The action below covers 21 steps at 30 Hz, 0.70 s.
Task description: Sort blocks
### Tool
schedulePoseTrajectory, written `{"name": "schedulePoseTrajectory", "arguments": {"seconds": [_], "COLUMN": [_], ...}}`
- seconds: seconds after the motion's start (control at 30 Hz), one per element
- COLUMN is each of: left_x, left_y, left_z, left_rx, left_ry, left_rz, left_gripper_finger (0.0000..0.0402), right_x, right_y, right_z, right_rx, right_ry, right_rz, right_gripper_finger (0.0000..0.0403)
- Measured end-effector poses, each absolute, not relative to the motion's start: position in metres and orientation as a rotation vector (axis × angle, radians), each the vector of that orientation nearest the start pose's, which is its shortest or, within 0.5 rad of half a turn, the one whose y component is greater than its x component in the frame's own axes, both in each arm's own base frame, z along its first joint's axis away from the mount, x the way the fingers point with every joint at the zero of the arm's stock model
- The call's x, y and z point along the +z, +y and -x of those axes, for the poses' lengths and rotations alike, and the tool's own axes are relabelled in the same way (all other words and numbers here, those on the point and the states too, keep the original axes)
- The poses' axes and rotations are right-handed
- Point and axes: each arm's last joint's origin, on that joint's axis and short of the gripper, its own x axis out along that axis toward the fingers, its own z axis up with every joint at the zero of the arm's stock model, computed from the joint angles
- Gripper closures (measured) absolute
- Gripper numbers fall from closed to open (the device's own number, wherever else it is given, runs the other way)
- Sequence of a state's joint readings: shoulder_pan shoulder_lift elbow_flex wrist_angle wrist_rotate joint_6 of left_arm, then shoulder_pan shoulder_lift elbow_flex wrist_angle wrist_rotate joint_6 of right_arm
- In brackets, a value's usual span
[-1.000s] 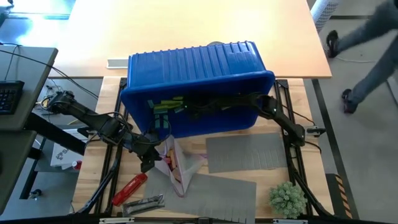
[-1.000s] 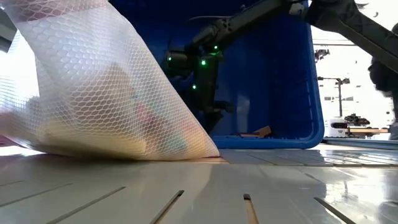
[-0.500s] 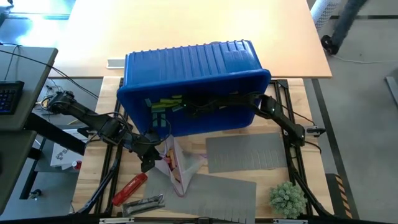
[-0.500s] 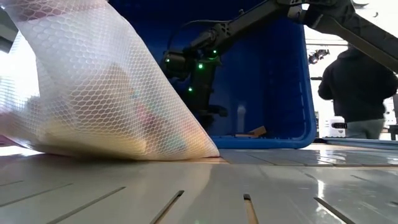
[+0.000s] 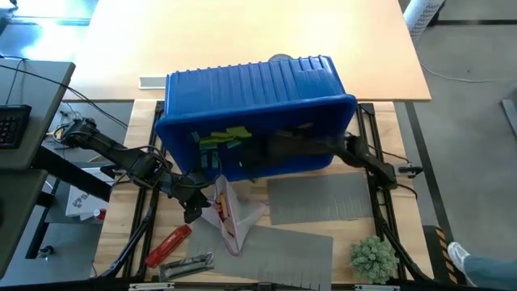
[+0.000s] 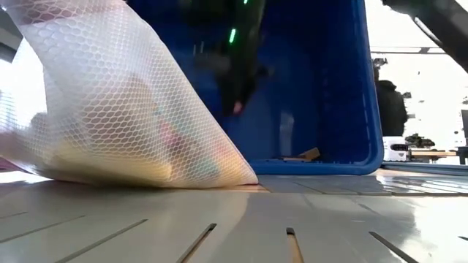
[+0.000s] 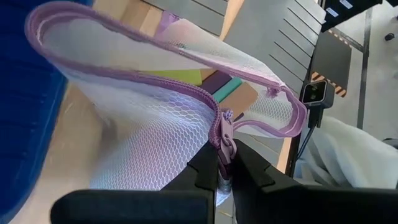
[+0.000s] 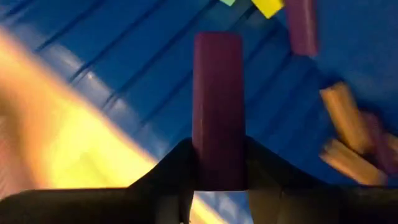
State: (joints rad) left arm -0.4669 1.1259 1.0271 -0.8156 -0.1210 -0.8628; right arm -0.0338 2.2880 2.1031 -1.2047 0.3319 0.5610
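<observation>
Purple block [image 8: 217, 106] stands lengthwise between the right gripper [image 8: 217, 165] fingers, apparently pinched inside the blue bin [image 5: 250, 89], mesh bag [image 5: 230, 212] toward seven o'clock, its zipper clamped by the left gripper [image 7: 224, 163].

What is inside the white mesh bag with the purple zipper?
Inside the white mesh zipper bag, the left wrist view shows a lime block, a purple block, a teal block and a tan wooden block. The mesh hides whatever lies deeper.

The bin [image 5: 250, 85] is blue with a ribbed pattern. The mesh bag [image 7: 155, 118] is white with honeycomb netting and a lilac zipper edge. The block [image 8: 217, 106] between the black fingers is dark purple. The mats [image 5: 323, 198] are grey.
</observation>
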Motion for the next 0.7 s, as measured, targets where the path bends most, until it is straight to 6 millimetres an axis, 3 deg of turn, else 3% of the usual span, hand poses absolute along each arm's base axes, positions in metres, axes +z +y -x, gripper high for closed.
{"name": "schedulePoseTrajectory", "arguments": {"seconds": [0.1, 0.33, 0.57, 0.7], "left_x": [0.301, 0.301, 0.301, 0.301], "left_y": [-0.094, -0.092, -0.097, -0.104], "left_z": [-0.194, -0.195, -0.192, -0.188], "left_rx": [0.074, 0.077, 0.009, -0.043], "left_ry": [0.944, 0.934, 0.982, 1.006], "left_rz": [0.534, 0.519, 0.534, 0.525], "left_gripper_finger": [0.0401, 0.0401, 0.0401, 0.0401], "right_x": [0.256, 0.3, 0.307, 0.294], "right_y": [0.023, 0.13, 0.19, 0.208], "right_z": [-0.452, -0.432, -0.435, -0.445], "right_rx": [-0.616, -0.384, -0.277, -0.252], "right_ry": [1.216, 1.117, 0.902, 0.784], "right_rz": [-0.184, -0.238, -0.446, -0.571], "right_gripper_finger": [0.0315, 0.0315, 0.0315, 0.0315]}}
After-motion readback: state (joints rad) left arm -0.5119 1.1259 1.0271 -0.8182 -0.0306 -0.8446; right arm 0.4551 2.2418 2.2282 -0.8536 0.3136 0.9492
